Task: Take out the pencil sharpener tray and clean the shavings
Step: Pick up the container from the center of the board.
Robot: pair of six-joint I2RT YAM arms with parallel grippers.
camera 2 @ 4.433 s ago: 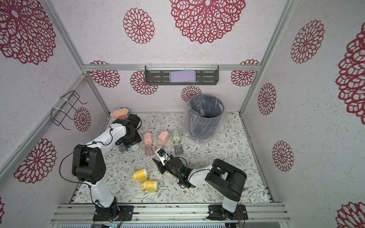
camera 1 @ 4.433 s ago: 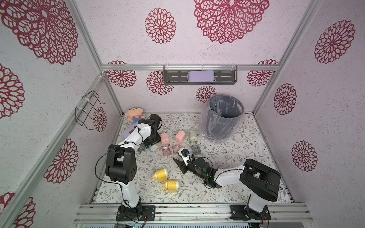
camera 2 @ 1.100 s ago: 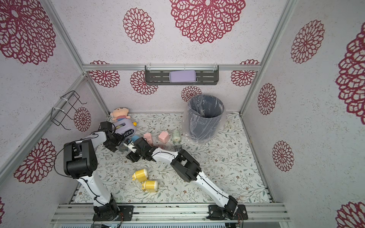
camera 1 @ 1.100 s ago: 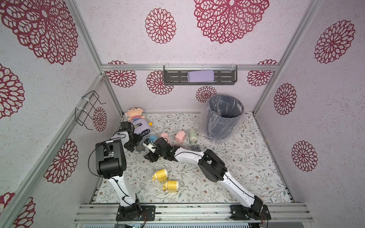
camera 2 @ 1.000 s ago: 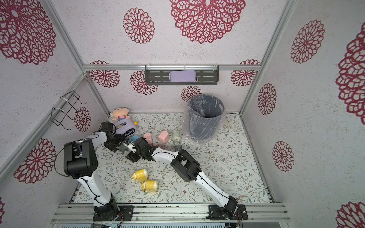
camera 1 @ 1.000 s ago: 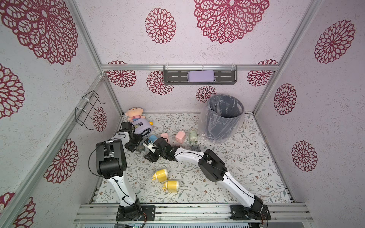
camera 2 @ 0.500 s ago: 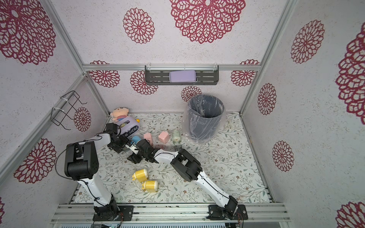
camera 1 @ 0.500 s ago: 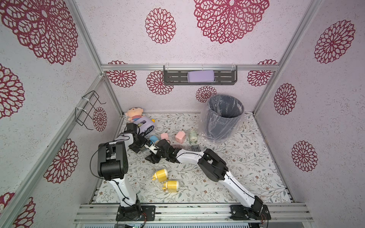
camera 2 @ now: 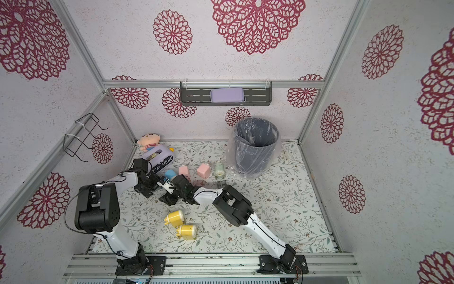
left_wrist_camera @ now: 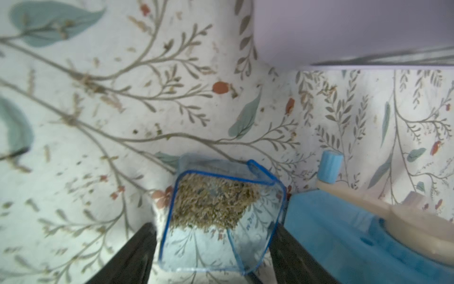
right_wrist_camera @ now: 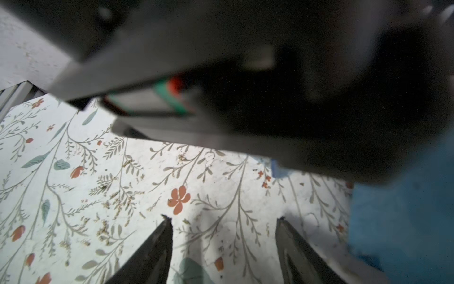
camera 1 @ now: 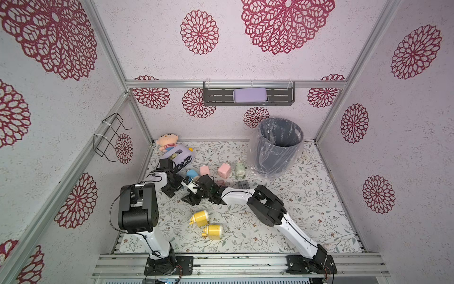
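In the left wrist view a clear pencil sharpener tray (left_wrist_camera: 216, 248) with blue edges lies out of its sharpener, brown shavings (left_wrist_camera: 213, 201) heaped at one end. My left gripper (left_wrist_camera: 212, 222) is open round it: one finger touches a side, the other stands a sliver off. The blue sharpener body (left_wrist_camera: 344, 228) with its beige crank lies right beside the tray. My right gripper (right_wrist_camera: 223, 218) is open and empty just over the mat, next to that blue body (right_wrist_camera: 405, 221). In both top views the two grippers (camera 1: 175, 189) (camera 1: 190, 198) meet at the mat's left.
A lined grey bin (camera 1: 277, 147) stands at the back right. Two yellow sharpeners (camera 1: 200, 217) lie in front; pink ones (camera 1: 224, 171) and a green one (camera 1: 239, 169) lie mid-mat. A purple box (camera 1: 180, 158) and a doll (camera 1: 167, 141) fill the back-left corner. Loose shavings (right_wrist_camera: 115, 204) dot the mat.
Since four seconds ago my right arm has reached across from mid-mat to the blue sharpener at the left. Over the last second both grippers shifted slightly and the left jaws widened.
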